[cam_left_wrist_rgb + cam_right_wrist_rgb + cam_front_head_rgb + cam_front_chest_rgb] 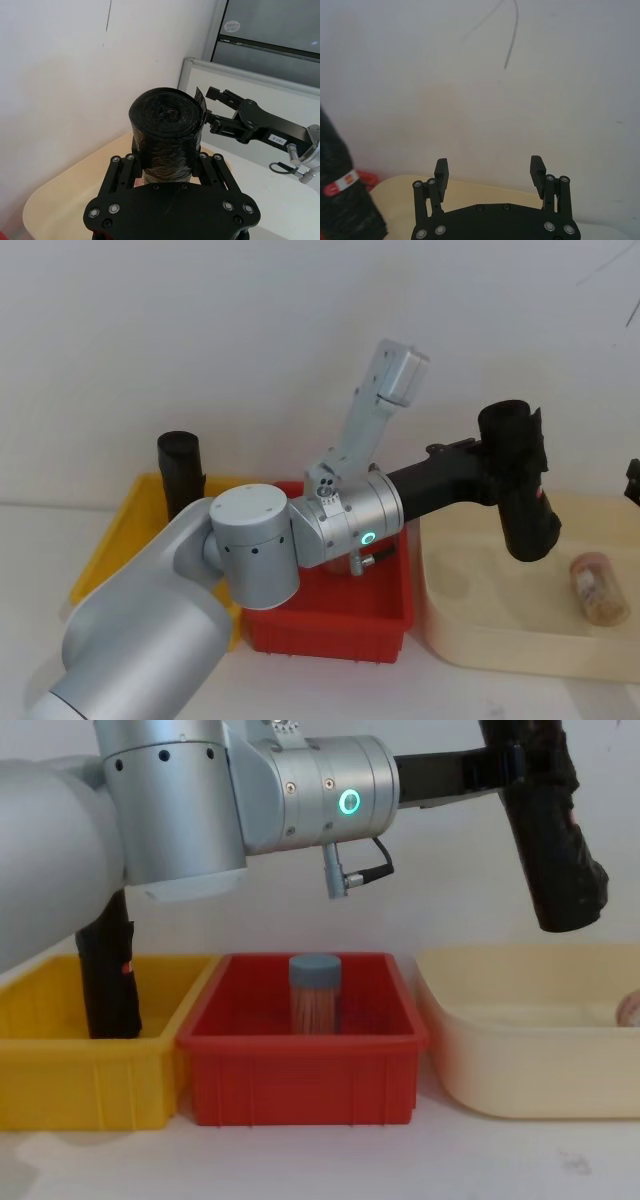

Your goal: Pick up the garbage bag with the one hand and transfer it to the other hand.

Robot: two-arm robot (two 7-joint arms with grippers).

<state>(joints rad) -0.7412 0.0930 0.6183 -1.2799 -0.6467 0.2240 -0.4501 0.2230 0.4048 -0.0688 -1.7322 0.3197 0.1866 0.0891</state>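
Aloft, the left gripper (507, 452) clamps the wrinkled, cylindrical black garbage bag (526, 518).

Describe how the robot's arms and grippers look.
Left arm: thick silver cylinders, a green glowing ring, short wrist cable. Left gripper and right gripper: long, black, two-fingered, with silver screws; the right bears a small white label.

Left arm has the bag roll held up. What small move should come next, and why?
Probably ease the right pincer toward the garbage bag until its open fingers straddle the roll's free lower part. The left pincer is shut on the roll, holding it tilted above the cream basin, while the right one waits open beside it, not touching, so closing now would catch nothing.
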